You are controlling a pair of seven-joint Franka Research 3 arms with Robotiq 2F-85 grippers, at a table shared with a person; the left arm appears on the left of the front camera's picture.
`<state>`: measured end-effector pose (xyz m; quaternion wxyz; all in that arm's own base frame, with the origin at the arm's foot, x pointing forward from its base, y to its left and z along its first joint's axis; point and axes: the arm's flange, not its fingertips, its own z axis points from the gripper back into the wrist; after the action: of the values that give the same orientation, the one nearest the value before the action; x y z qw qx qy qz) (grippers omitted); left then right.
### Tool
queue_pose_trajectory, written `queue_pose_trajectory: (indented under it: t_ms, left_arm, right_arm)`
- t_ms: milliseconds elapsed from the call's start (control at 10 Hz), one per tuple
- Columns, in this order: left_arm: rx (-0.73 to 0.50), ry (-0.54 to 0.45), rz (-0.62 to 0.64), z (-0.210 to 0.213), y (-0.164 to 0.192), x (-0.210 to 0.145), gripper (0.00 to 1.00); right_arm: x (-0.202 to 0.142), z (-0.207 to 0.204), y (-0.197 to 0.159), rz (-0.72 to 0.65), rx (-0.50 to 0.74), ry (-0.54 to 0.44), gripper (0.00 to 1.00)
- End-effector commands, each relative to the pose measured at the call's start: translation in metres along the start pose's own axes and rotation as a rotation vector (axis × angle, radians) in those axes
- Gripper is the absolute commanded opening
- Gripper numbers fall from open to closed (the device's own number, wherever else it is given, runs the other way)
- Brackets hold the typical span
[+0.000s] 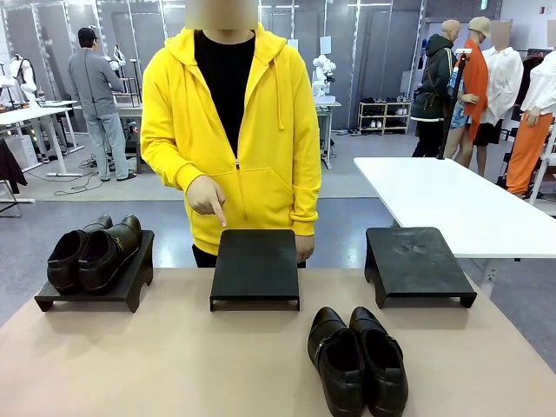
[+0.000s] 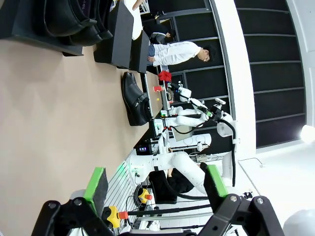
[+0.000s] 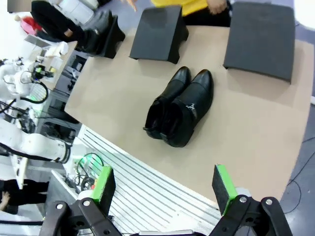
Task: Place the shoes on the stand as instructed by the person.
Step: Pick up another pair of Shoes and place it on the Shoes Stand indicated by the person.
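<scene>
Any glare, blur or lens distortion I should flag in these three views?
Front view: even overhead light, sharp, soft shadow under the middle stand; faint sheen on the pair of shoes on the table. Left wrist view: rolled sideways, a bright light flares at the right edge, straight lines bow. Right wrist view: sharp, table edge curves from the wide lens.
</scene>
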<state>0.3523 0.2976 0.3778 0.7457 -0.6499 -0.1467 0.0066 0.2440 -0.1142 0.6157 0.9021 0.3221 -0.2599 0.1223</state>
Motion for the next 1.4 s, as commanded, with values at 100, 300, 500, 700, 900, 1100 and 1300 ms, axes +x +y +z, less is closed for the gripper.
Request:
queue_pose_trajectory:
  t_ms: [100, 300, 500, 700, 900, 1100, 1300]
  left_arm:
    - [0.003, 0.002, 0.0, -0.001, -0.003, -0.003, 1.0]
    - [0.003, 0.002, 0.0, -0.001, -0.003, -0.003, 1.0]
    - [0.003, 0.002, 0.0, -0.001, -0.003, -0.003, 1.0]
    - [0.003, 0.002, 0.0, -0.001, -0.003, -0.003, 1.0]
    - [0.003, 0.002, 0.0, -0.001, -0.003, -0.003, 1.0]
    - [0.003, 0.002, 0.0, -0.001, -0.003, -0.003, 1.0]
    - [0.003, 0.002, 0.0, -0.001, -0.003, -0.003, 1.0]
  right_arm:
    - [0.023, -0.061, 0.076, 0.018, -0.117, 0.152, 1.0]
    - [0.039, -0.099, 0.114, 0.07, -0.193, 0.221, 1.0]
    - [0.041, -0.14, 0.144, 0.141, -0.257, 0.281, 1.0]
    - [0.035, -0.181, 0.155, 0.17, -0.328, 0.34, 1.0]
    - [0.025, -0.215, 0.151, 0.137, -0.354, 0.339, 1.0]
    - [0.007, -0.259, 0.143, 0.128, -0.445, 0.386, 1.0]
    - [-0.004, -0.291, 0.14, 0.06, -0.435, 0.409, 1.0]
